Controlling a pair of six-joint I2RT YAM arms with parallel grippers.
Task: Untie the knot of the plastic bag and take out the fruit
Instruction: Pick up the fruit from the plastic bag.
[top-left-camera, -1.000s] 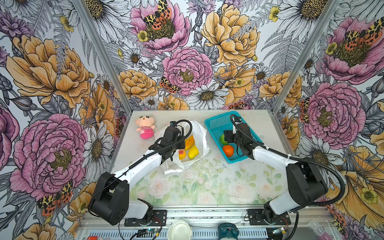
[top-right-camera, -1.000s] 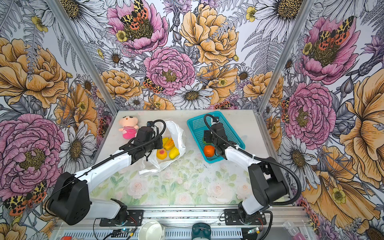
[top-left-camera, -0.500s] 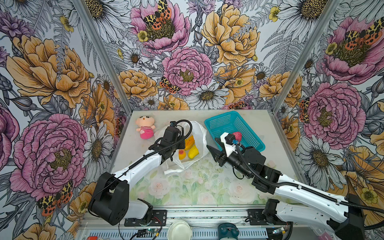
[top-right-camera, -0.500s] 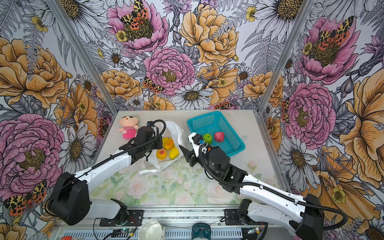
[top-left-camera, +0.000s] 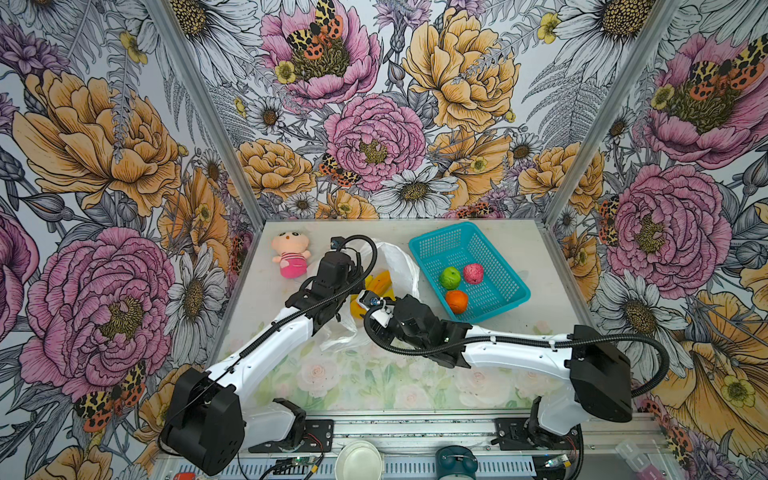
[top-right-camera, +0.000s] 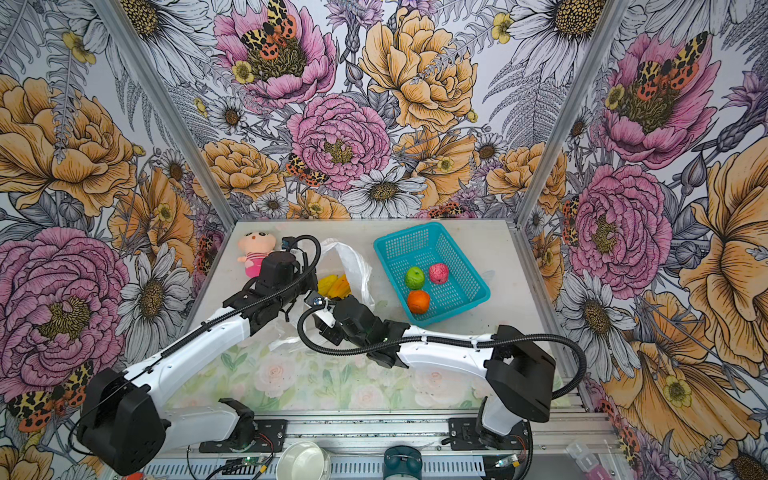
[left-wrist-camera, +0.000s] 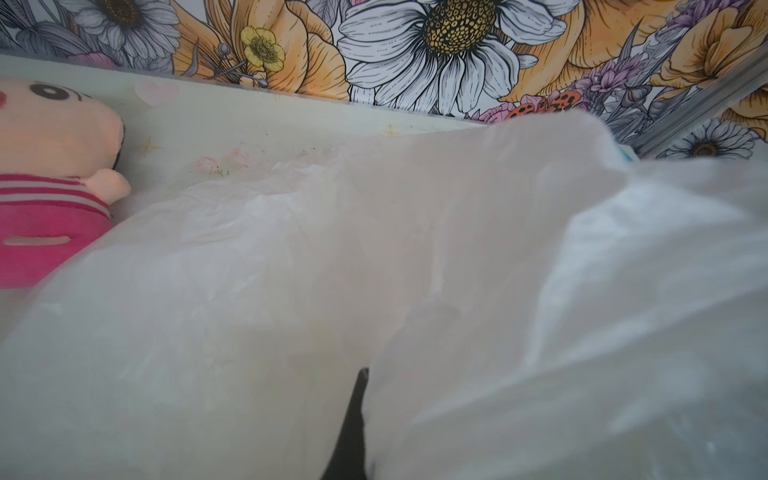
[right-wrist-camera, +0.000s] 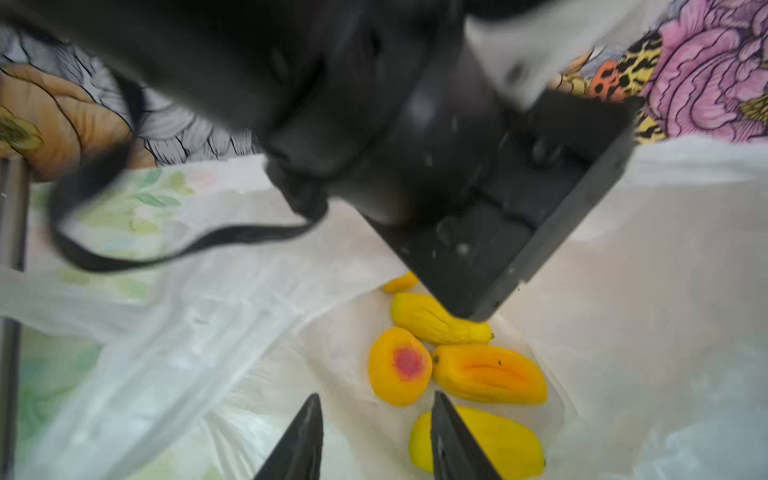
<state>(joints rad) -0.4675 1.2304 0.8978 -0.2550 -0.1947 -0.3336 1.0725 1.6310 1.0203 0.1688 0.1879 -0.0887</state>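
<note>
The white plastic bag (top-left-camera: 399, 262) lies open in the middle of the table, and no knot shows. Several yellow fruit (right-wrist-camera: 486, 374) rest inside it. My left gripper (left-wrist-camera: 359, 382) is shut on the bag's film, which drapes over most of the left wrist view. My right gripper (right-wrist-camera: 376, 397) hangs open at the bag's mouth just short of the yellow fruit, with nothing between its fingers. A green fruit (top-left-camera: 450, 277), a pink-red one (top-left-camera: 473, 273) and an orange one (top-left-camera: 456, 301) sit in the teal basket (top-left-camera: 444, 243).
A pink plush doll (top-left-camera: 289, 255) lies at the back left, close to the bag and my left wrist. The basket stands at the back right. The two arms nearly meet over the bag.
My right arm has swung from the basket over to the bag's mouth and its jaws have narrowed. The orange fruit stays in the basket. The left arm has risen a little.
</note>
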